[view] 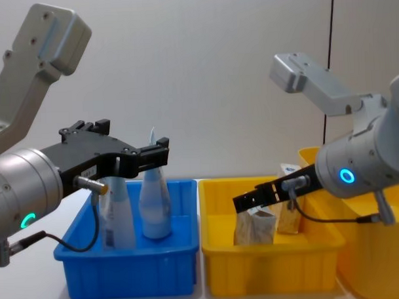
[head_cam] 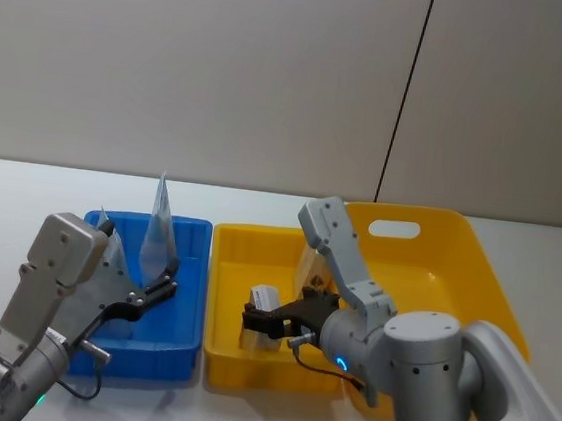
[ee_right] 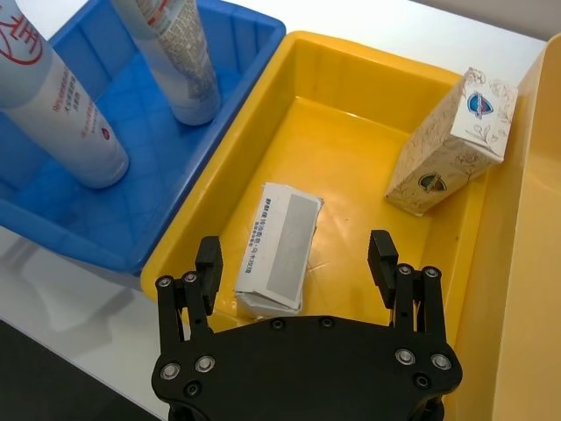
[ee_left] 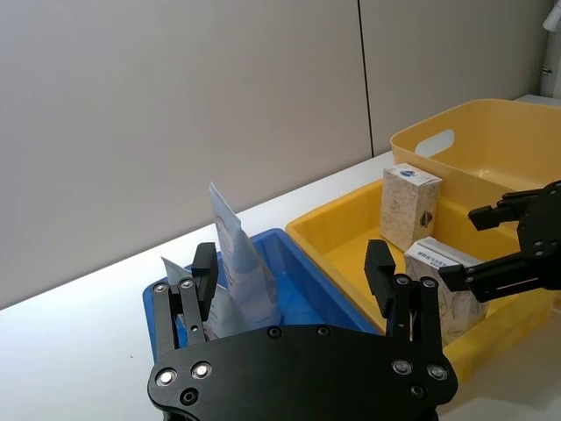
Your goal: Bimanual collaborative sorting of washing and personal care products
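Two pale squeeze tubes stand in the blue tray [head_cam: 182, 313]: a tall one [head_cam: 161, 223] [view: 154, 205] and one with a red mark [ee_right: 61, 105] [view: 116, 215]. My left gripper [head_cam: 157, 293] [ee_left: 292, 259] hangs open just in front of them, holding nothing. In the yellow tray [head_cam: 258, 236] a beige carton [head_cam: 311, 270] [ee_right: 451, 140] stands upright. A second carton [head_cam: 264, 299] [ee_right: 280, 246] lies flat near the tray's front. My right gripper [head_cam: 255, 318] [ee_right: 294, 247] is open just above this lying carton, its fingers on either side, not touching it.
A big yellow handled basket [head_cam: 457, 259] stands to the right of the yellow tray, behind my right arm. The two trays sit side by side on a white table [head_cam: 21, 193], with a grey wall behind.
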`<action>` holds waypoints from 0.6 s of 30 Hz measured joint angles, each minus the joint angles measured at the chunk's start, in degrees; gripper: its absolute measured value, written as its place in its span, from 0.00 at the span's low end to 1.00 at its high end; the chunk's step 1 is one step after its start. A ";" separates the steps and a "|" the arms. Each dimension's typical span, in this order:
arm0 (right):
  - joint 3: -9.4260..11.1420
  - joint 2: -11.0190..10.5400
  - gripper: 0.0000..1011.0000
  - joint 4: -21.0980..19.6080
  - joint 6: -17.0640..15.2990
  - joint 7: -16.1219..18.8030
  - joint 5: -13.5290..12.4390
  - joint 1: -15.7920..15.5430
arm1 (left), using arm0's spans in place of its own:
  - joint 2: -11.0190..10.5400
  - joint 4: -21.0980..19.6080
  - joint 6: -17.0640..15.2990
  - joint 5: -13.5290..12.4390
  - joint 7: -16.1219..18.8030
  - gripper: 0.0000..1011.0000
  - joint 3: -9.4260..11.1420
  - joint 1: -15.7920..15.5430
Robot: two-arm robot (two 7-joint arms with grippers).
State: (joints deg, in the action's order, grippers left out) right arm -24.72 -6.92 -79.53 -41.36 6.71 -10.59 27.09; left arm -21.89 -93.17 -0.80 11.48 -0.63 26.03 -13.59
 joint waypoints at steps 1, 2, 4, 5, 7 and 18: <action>0.04 0.08 0.99 0.08 -0.02 -0.10 0.03 -0.02 | 0.00 0.00 0.00 0.00 0.00 0.99 0.00 0.00; 0.08 0.15 0.99 0.16 -0.04 -0.20 0.08 -0.03 | 0.00 0.00 0.00 0.00 0.00 0.99 0.00 0.00; 0.15 0.39 0.99 0.51 -0.08 -0.43 0.26 -0.04 | 0.00 0.00 0.00 0.00 0.00 0.99 0.00 0.00; 0.17 0.44 0.99 0.60 -0.09 -0.49 0.32 -0.04 | 0.00 0.00 0.00 0.00 0.00 0.99 0.00 0.00; 0.25 0.69 0.99 1.00 -0.12 -0.64 0.45 -0.02 | 0.00 0.00 0.00 0.00 0.00 0.99 0.00 0.00; 1.00 2.20 0.99 3.39 -0.14 -0.68 0.41 0.64 | 0.00 0.00 0.00 0.00 0.00 0.99 0.00 0.00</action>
State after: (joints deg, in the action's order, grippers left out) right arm -23.72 -4.72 -76.14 -41.50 6.03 -10.18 27.74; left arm -21.89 -93.17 -0.80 11.48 -0.63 26.03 -13.59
